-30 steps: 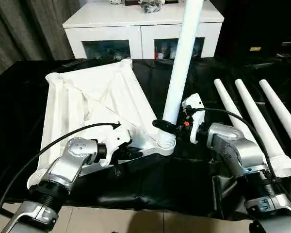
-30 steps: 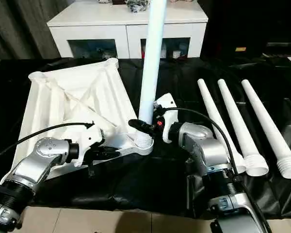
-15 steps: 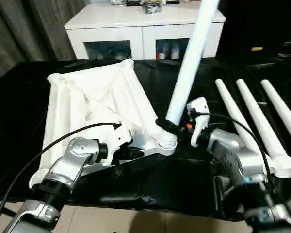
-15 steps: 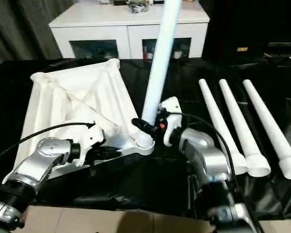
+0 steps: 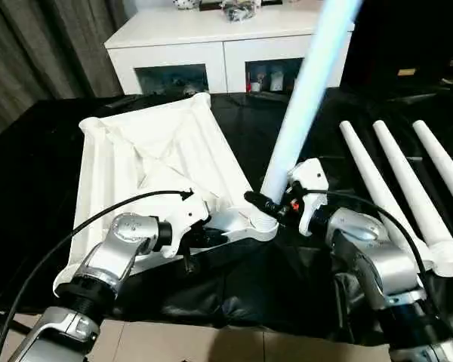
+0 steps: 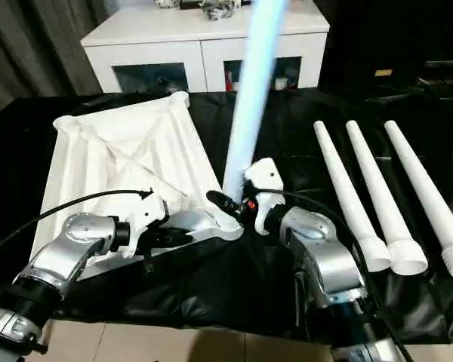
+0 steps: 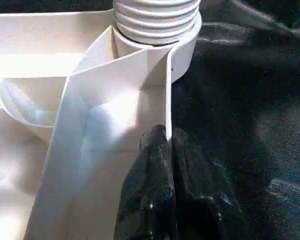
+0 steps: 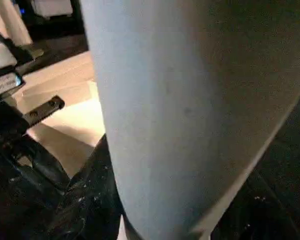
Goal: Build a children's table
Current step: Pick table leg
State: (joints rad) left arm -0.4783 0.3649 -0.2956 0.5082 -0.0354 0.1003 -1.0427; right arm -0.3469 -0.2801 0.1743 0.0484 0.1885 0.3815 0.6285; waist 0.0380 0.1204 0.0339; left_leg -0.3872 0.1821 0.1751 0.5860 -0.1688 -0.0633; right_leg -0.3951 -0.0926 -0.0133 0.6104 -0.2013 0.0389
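White plastic makes up every part of the children's table. The top (image 5: pixel 147 162) is laid underside up on the black-draped bench (image 5: pixel 30 173), its ribs and X-bracing exposed, with round sockets at the corners. One leg (image 5: pixel 306 90) is seated by its ribbed end in the near corner socket (image 5: pixel 264 224), and its long axis is seen leaning away from upright, toward the robot's right and away from the robot. The right end effector (image 5: pixel 270 202) is placed directly at the base of that leg and is pressed shut against its side just above the socket; it is judged that the coming move depends on the tube being brought back in line with the socket. The left end effector (image 7: pixel 165 145) is pinched shut on a thin rib of the top beside the same socket, so the top is steadied. Three spare legs (image 5: pixel 396 188), smooth and tapered, are laid side by side on the robot's right.
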